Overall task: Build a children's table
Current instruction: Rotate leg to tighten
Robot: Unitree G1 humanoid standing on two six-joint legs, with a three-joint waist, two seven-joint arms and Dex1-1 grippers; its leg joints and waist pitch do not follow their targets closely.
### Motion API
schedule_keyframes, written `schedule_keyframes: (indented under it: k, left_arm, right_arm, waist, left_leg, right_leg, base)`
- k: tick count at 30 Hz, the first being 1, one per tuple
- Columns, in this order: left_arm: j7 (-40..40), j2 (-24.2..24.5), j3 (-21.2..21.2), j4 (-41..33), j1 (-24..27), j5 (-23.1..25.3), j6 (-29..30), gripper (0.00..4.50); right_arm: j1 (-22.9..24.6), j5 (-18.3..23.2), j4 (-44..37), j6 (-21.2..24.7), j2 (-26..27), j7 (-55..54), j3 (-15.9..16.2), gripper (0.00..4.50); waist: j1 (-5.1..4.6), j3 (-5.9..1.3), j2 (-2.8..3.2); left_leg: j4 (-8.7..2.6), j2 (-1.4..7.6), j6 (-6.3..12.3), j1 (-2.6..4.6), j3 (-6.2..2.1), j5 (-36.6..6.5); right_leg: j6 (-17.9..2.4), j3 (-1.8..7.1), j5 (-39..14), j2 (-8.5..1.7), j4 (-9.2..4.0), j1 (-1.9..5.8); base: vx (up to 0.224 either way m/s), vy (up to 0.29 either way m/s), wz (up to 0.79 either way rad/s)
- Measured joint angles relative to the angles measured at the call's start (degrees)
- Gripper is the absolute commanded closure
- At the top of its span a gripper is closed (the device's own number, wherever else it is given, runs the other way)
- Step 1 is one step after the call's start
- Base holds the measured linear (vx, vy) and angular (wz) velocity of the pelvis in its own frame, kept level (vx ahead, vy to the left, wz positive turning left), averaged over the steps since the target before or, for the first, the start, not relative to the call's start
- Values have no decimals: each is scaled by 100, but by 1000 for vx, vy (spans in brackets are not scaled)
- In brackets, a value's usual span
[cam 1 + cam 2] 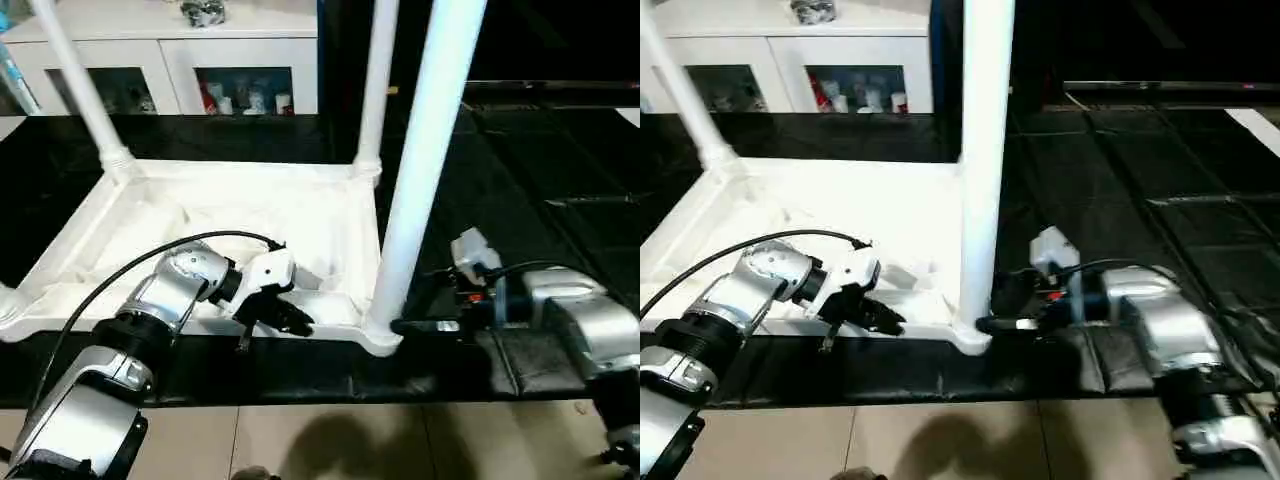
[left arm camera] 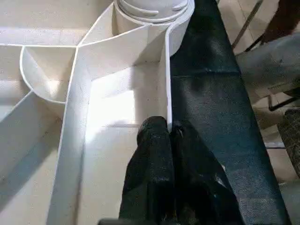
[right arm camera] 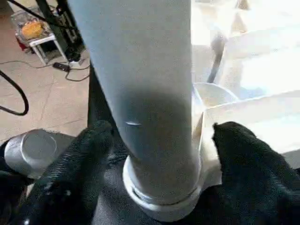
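The tabletop (image 1: 240, 225) is found lying upside down, ribbed underside up, on a black-covered table above a tiled floor (image 1: 330, 440). Three legs are seen standing in its corner sockets: the near-right leg (image 1: 425, 160), the far-right leg (image 1: 375, 85) and the far-left leg (image 1: 75, 80). The near-right leg is seated upright in its round socket (image 3: 164, 199) at the tabletop's near corner.

The left end effector (image 1: 285, 315) is positioned at the tabletop's near rim, left of that corner; its fingers (image 2: 154, 154) are pressed together on the thin rim wall (image 2: 167, 79), one finger inside and one outside.

The right end effector (image 3: 164, 154) is placed at the base of the near-right leg, its fingers (image 3: 79, 159) held apart on either side of the tube; contact with the leg cannot be confirmed.

A white glass-door cabinet (image 1: 170, 60) is noted beyond the black-covered table.
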Motion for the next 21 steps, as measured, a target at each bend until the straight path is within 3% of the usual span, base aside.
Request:
schedule_keyframes:
  k: [8, 17, 21]
  left_arm:
    - [0, -66, -11, 109, -71, 46, -76, 450]
    - [9, -107, -5, 224, -123, 98, -148, 450]
    - [10, -126, 1, 290, -153, 100, -182, 450]
  right_arm:
    - [-278, -233, 509, -504, 68, 139, 221, 164]
    - [-330, -248, 675, -589, 100, 293, 223, 242]
    - [-347, -265, 719, -643, 100, 337, 223, 249]
  waist:
    - [59, 0, 0]
    - [58, 0, 0]
    - [64, 0, 0]
  left_leg:
    - [1, 1, 0, 1, 0, 0]
    - [12, 2, 1, 3, 1, 1]
    - [12, 2, 2, 4, 1, 2]
  right_leg:
    - [0, -1, 0, 0, 2, 0]
    - [-4, 0, 3, 0, 3, 7]
    - [-4, 0, 3, 0, 4, 9]
  base:
    - [0, 0, 0]
    - [0, 0, 0]
    - [0, 0, 0]
